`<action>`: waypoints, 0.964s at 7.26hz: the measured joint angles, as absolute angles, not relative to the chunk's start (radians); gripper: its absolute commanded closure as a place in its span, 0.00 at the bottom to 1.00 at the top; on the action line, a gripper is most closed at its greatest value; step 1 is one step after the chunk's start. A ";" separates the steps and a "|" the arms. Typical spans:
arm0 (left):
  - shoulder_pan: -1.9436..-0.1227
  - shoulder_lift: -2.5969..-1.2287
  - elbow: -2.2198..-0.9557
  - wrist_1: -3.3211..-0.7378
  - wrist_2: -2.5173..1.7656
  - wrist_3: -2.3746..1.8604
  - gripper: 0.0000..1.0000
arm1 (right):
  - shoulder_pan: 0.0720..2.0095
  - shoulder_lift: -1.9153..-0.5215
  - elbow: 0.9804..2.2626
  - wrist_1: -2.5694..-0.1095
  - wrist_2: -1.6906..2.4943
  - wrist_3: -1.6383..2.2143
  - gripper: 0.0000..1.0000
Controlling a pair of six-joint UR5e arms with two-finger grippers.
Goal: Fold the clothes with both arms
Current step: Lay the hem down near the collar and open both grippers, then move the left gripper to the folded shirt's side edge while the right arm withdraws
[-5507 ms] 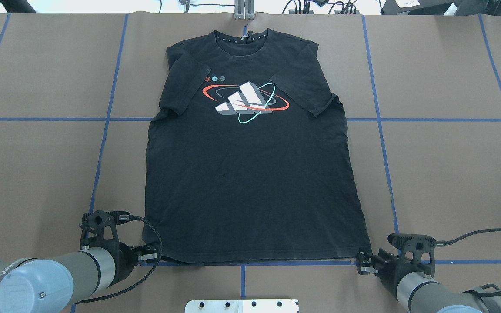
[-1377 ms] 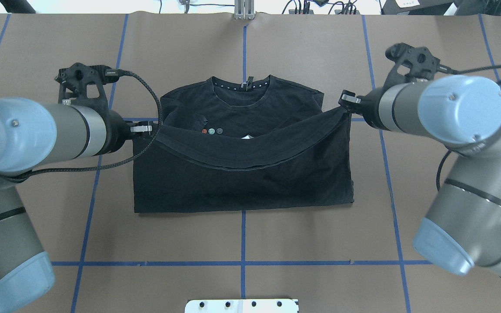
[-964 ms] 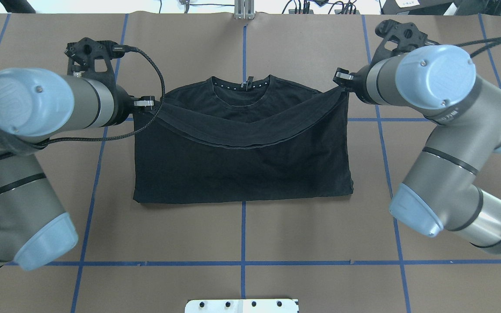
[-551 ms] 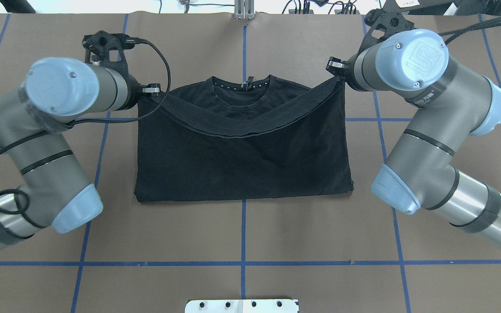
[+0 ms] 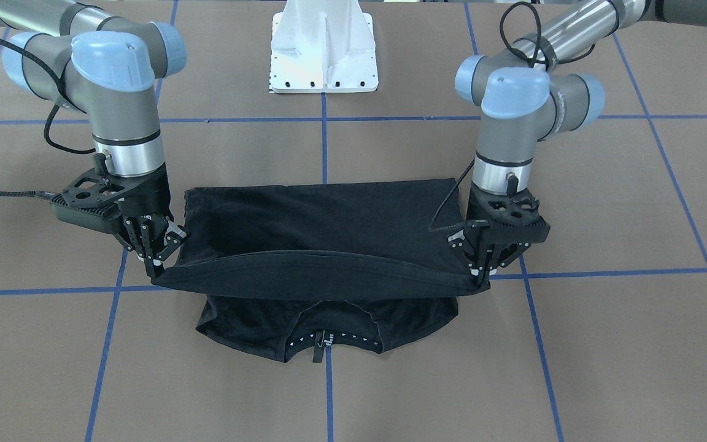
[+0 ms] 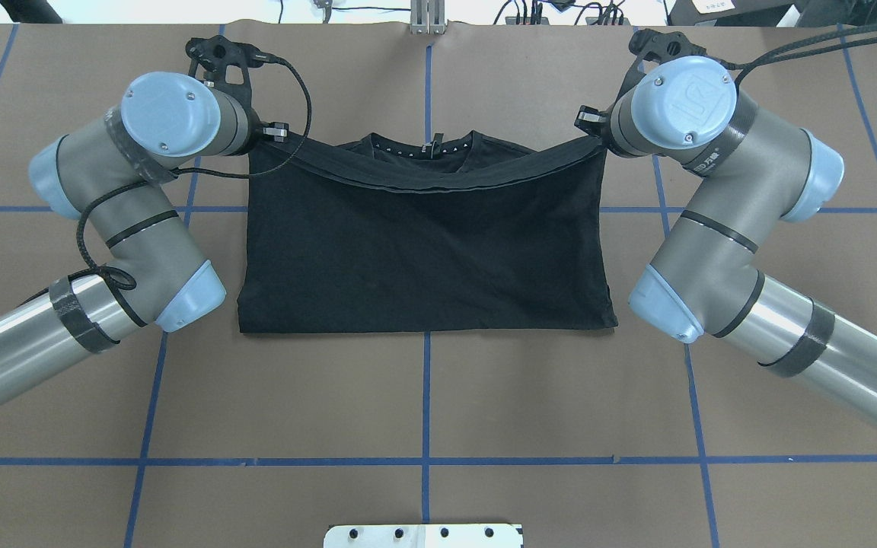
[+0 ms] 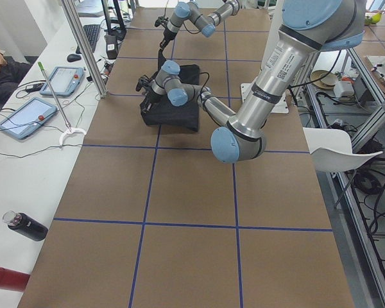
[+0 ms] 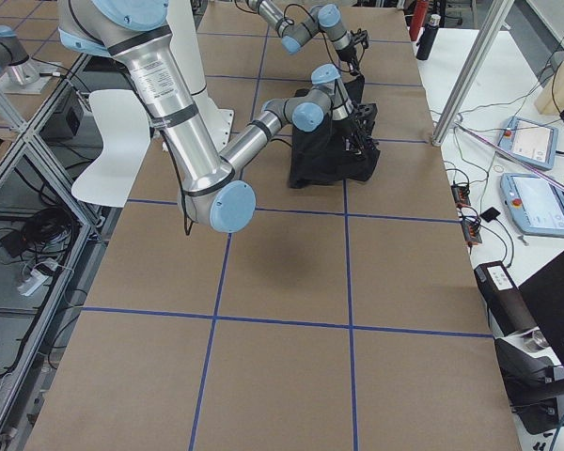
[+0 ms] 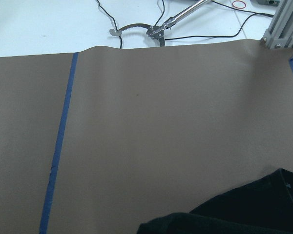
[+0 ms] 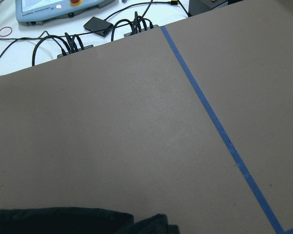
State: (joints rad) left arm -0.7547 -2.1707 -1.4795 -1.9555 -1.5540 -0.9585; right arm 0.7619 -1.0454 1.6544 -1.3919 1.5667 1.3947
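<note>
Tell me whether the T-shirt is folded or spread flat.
Half-folded: the T-shirt is doubled over, its hem held raised by the left tool and right tool, not yet laid over the collar.

Black T-shirt (image 6: pixel 423 259), half-folded, hem aloft

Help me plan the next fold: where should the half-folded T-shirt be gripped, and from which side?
Probably at both corners of one short side edge, coming in from outside that side. The T-shirt lies as a wide rectangle, so folding sideways would halve it.
</note>
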 measured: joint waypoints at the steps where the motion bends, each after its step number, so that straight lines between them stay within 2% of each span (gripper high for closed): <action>1: -0.755 -2.172 -1.467 -1.959 -1.554 -0.941 1.00 | 0.762 -1.045 1.620 -1.361 1.567 1.389 1.00; 2: -0.755 -2.171 -1.461 -1.960 -1.554 -0.933 1.00 | 0.762 -1.046 1.602 -1.343 1.567 1.378 1.00; 3: -0.756 -2.170 -1.459 -1.961 -1.555 -0.930 0.75 | 0.763 -1.046 1.596 -1.335 1.567 1.369 0.72; 4: -0.758 -2.169 -1.460 -1.967 -1.555 -0.930 0.01 | 0.765 -1.045 1.593 -1.332 1.567 1.357 0.01; 7: -0.770 -2.137 -1.479 -2.052 -1.574 -0.855 0.00 | 0.792 -1.045 1.599 -1.332 1.604 1.292 0.00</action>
State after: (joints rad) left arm -0.7696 -2.1373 -1.4786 -2.0520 -1.5741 -0.8550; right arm 0.7916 -1.0449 1.5987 -1.3320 1.6037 1.2919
